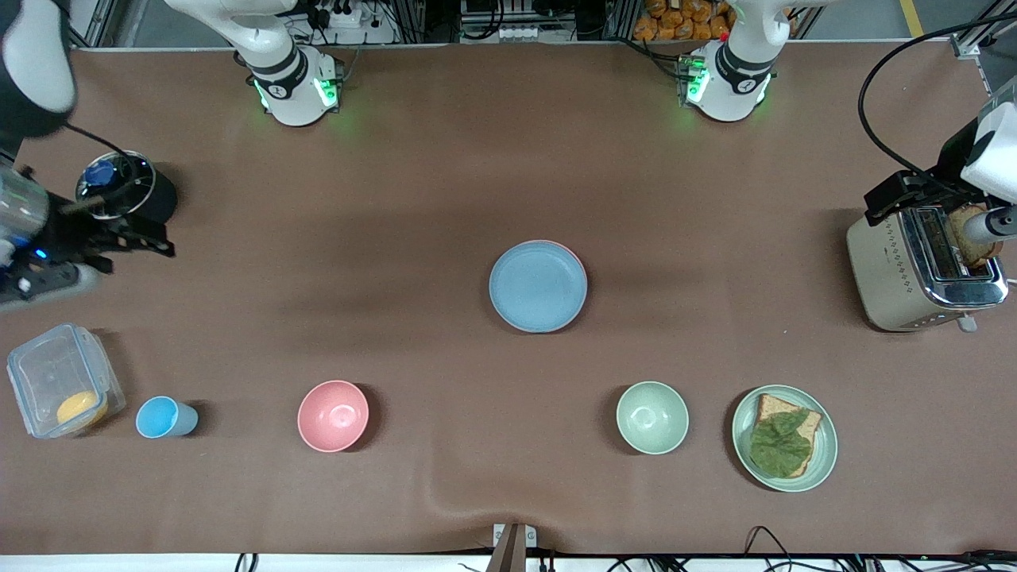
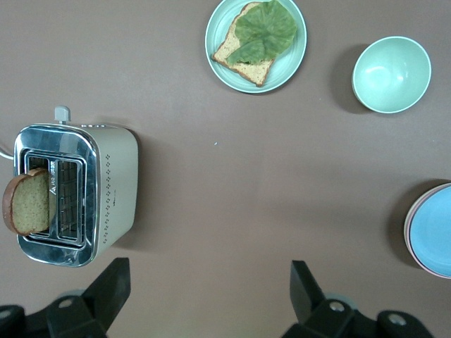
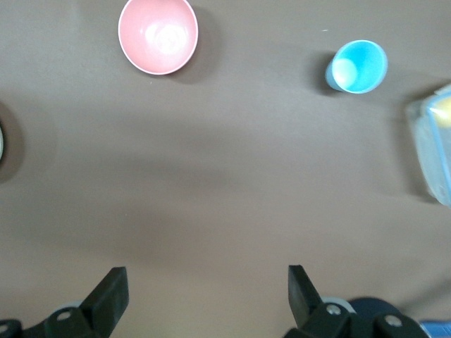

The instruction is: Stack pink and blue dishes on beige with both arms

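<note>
The light blue plate [image 1: 538, 286] lies at the table's middle, on top of the pale pink plate [image 1: 578, 262], of which only a thin rim shows. No beige plate shows; what lies under the pink one is hidden. In the left wrist view the blue plate [image 2: 433, 231] and the pink rim [image 2: 409, 224] are at the frame's edge. My left gripper [image 1: 902, 195] [image 2: 209, 271] hangs open and empty over the table beside the toaster. At the right arm's end my right gripper [image 1: 147, 238] [image 3: 208, 276] is open over bare table, holding nothing.
A toaster [image 1: 914, 270] with a bread slice stands at the left arm's end. Nearer the camera are a green plate [image 1: 822, 461] with bread and a leaf, a green bowl [image 1: 652, 417], a pink bowl [image 1: 334, 415], a blue cup [image 1: 163, 417] and a clear lidded box [image 1: 59, 381]. A black pot [image 1: 127, 191] stands by the right gripper.
</note>
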Robot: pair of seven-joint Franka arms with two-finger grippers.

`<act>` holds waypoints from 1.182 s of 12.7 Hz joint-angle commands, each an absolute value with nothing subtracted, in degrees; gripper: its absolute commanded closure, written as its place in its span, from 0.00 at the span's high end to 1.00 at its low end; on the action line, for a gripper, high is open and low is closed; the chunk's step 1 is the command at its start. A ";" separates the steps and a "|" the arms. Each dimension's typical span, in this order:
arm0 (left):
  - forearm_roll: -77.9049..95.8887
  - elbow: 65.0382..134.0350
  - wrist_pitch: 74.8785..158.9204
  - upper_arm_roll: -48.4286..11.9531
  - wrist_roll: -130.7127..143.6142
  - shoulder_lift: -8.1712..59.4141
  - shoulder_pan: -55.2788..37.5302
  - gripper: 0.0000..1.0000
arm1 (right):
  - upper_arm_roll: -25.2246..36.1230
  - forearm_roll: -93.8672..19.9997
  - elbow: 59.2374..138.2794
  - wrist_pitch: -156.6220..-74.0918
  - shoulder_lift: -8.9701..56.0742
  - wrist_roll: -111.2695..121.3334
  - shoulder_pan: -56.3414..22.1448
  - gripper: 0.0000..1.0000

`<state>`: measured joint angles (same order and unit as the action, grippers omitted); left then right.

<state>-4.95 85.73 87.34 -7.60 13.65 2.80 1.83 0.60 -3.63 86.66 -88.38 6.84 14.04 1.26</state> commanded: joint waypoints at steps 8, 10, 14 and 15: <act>-4.13 85.69 87.80 -7.03 13.54 2.72 1.67 1.00 | -1.49 0.44 84.29 -80.33 -0.44 6.07 2.73 1.00; -4.13 85.26 87.80 -6.68 12.83 2.37 1.76 1.00 | -1.41 0.44 84.46 -80.51 -0.44 6.06 2.81 1.00; -4.04 85.25 87.80 -6.85 12.83 2.20 1.76 1.00 | -1.32 0.44 84.55 -80.60 -0.44 5.45 2.81 1.00; -3.96 85.60 87.72 -7.03 12.83 2.20 1.67 1.00 | -1.32 0.44 84.55 -80.60 -0.44 4.67 2.81 1.00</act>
<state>-4.95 85.33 87.65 -7.14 13.60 2.86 1.83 -0.62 -0.73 84.01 -80.79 0.17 6.48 2.23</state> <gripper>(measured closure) 0.000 0.000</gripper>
